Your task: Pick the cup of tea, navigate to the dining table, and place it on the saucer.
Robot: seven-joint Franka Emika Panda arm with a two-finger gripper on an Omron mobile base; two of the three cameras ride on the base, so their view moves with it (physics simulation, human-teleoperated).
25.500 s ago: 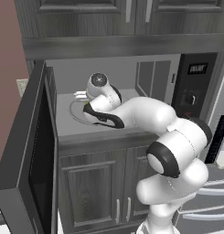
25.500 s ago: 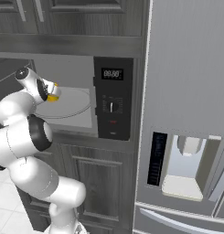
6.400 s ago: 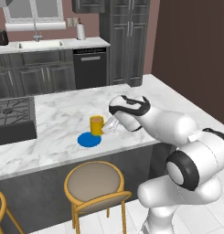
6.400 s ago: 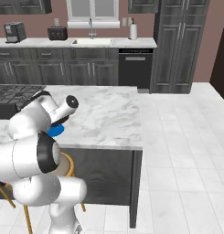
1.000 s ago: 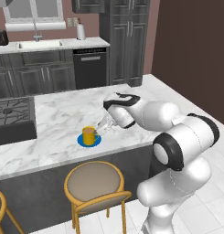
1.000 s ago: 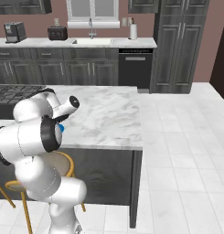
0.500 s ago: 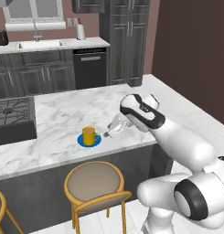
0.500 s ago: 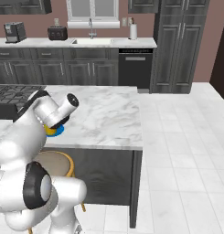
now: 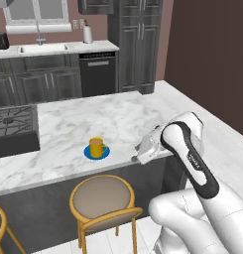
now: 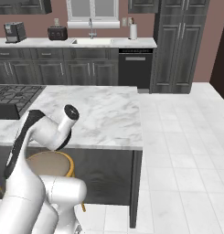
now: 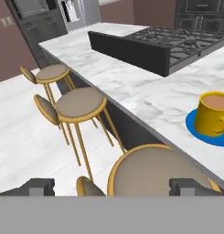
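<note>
The yellow cup of tea (image 9: pixel 96 147) stands upright on the blue saucer (image 9: pixel 104 155), on the marble top of the dining table (image 9: pixel 68 124) near its front edge. My gripper (image 9: pixel 138 158) hangs at that front edge, to the right of the cup and apart from it, open and holding nothing. In the hand view its fingertips (image 11: pixel 38 186) stand wide apart with nothing between them, with the cup of tea (image 11: pixel 215 114) and saucer (image 11: pixel 209 138) at the right edge on the dining table (image 11: pixel 131 87). In the right base view my arm hides the cup on the dining table (image 10: pixel 109 114).
A black cooktop (image 9: pixel 11 126) sits at the table's left end. Round stools (image 9: pixel 100 196) stand below the front edge, with several stools (image 11: pixel 79 103) in the hand view. The dark sink counter (image 9: pixel 48 49) runs along the back wall. White floor (image 10: pixel 186 155) opens to the right.
My hand has drawn back from the cup, to the right and toward the table's front edge. The cup stays on the saucer.
</note>
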